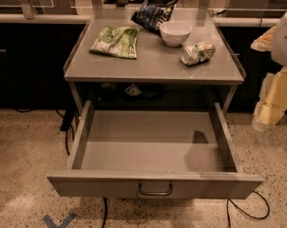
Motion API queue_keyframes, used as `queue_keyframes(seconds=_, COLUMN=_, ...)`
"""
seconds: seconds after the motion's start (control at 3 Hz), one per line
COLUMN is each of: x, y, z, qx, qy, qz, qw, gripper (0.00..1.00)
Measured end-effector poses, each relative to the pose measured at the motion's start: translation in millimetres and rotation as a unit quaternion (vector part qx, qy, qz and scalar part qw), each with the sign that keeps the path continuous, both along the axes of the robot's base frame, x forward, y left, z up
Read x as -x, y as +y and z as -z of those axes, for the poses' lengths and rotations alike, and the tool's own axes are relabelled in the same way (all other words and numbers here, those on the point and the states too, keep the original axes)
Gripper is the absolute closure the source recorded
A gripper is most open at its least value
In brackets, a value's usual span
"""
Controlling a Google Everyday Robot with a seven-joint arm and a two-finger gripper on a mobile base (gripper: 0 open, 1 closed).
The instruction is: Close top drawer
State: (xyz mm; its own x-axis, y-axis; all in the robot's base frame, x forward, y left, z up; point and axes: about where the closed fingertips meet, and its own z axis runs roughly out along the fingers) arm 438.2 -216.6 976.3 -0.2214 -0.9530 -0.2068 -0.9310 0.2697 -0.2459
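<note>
The top drawer (96, 186) is a wide, shallow grey metal drawer. It is pulled far out of the grey cabinet toward me. Its plain grey interior (148, 144) holds nothing. A small dark wire handle (155, 190) sits at the centre of its flat front panel. My gripper (261, 121) is at the far right edge of the view, at the lower end of the white and yellow arm (276, 91). It hangs above the floor to the right of the drawer's right side wall (225, 137) and does not touch it.
On the cabinet top (153, 63) lie a green snack bag (115, 42), a dark blue snack bag (152, 14), a white bowl (175, 33) and a crumpled drink can (197, 53). Black cables (248, 213) run over the speckled floor by the drawer's front corners. Dark cabinets stand behind.
</note>
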Motion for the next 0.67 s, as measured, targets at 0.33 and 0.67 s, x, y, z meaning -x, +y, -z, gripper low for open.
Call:
queue_keyframes(seconds=0.33, x=0.0, y=0.0, z=0.0, qx=0.0, qy=0.0, qz=0.0, qw=1.0, gripper=0.0)
queue_keyframes(seconds=0.67, x=0.0, y=0.0, z=0.0, qx=0.0, qy=0.0, qz=0.0, qw=1.0, gripper=0.16)
